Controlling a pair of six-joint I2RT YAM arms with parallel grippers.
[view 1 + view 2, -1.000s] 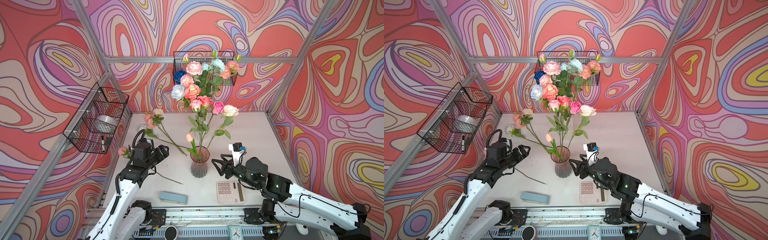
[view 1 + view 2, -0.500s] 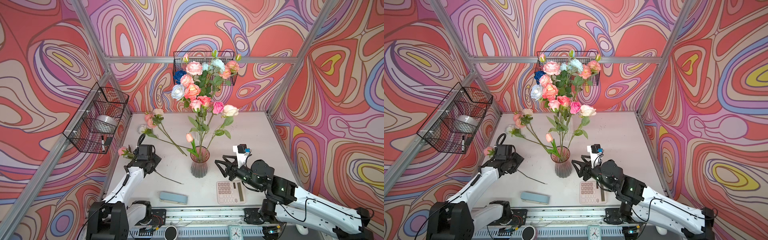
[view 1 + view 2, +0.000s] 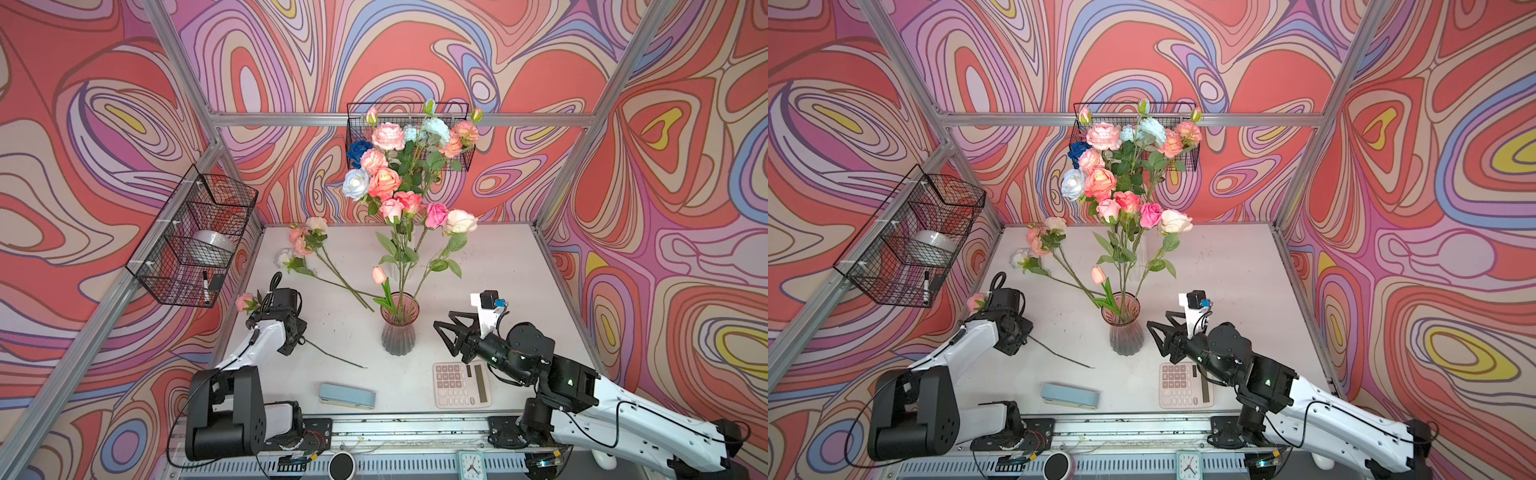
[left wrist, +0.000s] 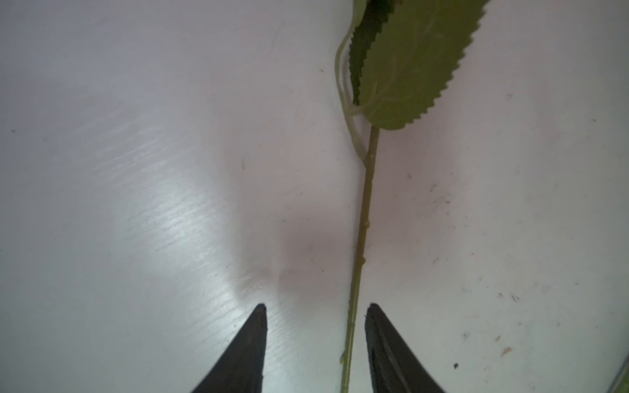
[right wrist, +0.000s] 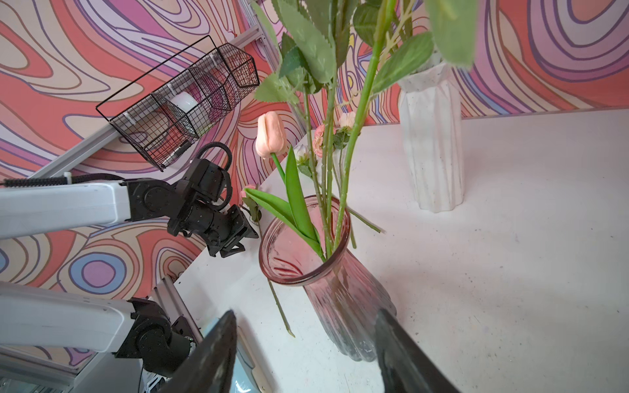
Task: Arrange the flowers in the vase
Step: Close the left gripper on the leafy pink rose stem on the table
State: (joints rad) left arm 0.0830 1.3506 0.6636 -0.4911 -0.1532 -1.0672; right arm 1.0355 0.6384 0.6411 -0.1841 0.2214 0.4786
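The left claw [image 4: 316, 326] has its jaws partly apart, straddling a thin green stem [image 4: 362, 231] that lies flat on the white counter [image 4: 136, 170]. The stem sits close by one jaw and clear of the other, so nothing is gripped yet. Its long axis runs straight ahead of the claw towards a serrated green leaf [image 4: 415, 61], crosswise to the closing direction (a sound set-up for a pinch).

In both top views the wrist hides that contact. They do show what the wrist camera cannot: the flower's pink bud [image 3: 244, 301] at the counter's left edge and its bare tail [image 3: 345, 359] pointing front-centre.

The ribbed pink glass vase [image 3: 398, 332], holding a tall mixed bouquet [image 3: 390, 187], stands well to the right of this claw. The right claw [image 5: 305, 311] is wide and empty, near the vase and facing it. Judgement: the left arm is the nearer to the loose flower. Three further loose flowers [image 3: 332, 270] lie behind.
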